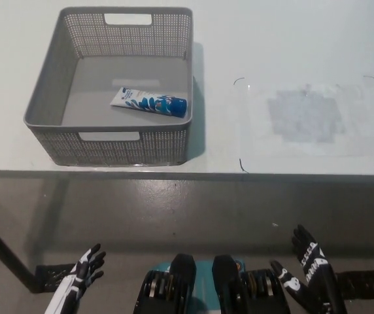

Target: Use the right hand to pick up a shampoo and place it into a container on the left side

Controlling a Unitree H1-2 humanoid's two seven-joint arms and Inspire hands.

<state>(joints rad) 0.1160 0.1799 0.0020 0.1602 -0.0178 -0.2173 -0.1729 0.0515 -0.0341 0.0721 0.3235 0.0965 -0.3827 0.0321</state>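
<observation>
Shampoo tube (149, 102) lies inside grey basket (50, 98) at ten o'clock; left hand (81, 275) at seven and right hand (306, 268) at five hang empty, fingers spread wide.

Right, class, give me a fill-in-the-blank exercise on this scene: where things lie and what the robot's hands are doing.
1. The shampoo tube lies inside the grey ____.
2. The basket stands on the table's ____ side.
3. The right hand hangs ____ the table edge, holding nothing.
4. The left hand has its fingers ____.

Missing words: basket; left; below; apart
</observation>
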